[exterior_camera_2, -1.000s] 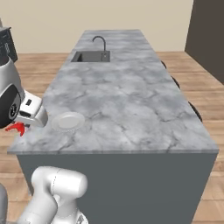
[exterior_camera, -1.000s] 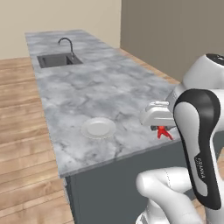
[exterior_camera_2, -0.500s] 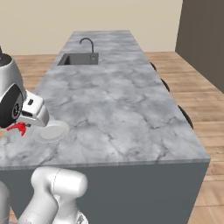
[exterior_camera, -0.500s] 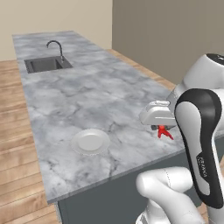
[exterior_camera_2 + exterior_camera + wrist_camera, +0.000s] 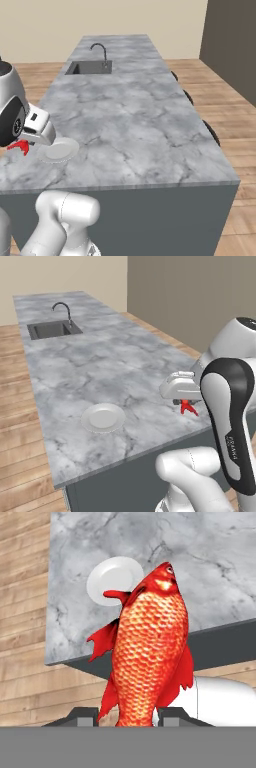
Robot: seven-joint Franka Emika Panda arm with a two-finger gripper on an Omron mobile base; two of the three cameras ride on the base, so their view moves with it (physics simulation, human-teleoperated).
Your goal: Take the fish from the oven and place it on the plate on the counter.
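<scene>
My gripper (image 5: 186, 404) is shut on the fish (image 5: 188, 406), a small red-orange fish that hangs tail down beside the counter's near right edge. In the hand view the fish (image 5: 150, 647) rises large between the fingertips of the gripper (image 5: 125, 714). The plate (image 5: 103, 417), round and white, lies bare on the counter (image 5: 100, 366) near its front edge, to the left of the fish. In the right base view the gripper (image 5: 22, 145) holds the fish (image 5: 20, 146) just left of the plate (image 5: 64, 149), off the counter's (image 5: 135, 115) front left corner. The oven is out of view.
A dark sink (image 5: 50, 330) with a curved faucet (image 5: 62, 308) is set into the counter's far end. Wooden floor (image 5: 15, 426) runs along the counter's left side. Dark stools (image 5: 210, 132) stand by the counter's right side in the right base view.
The whole picture has shifted in both base views, so the base has driven closer to the counter, turning a little. The fish stays in the shut gripper, held the same way.
</scene>
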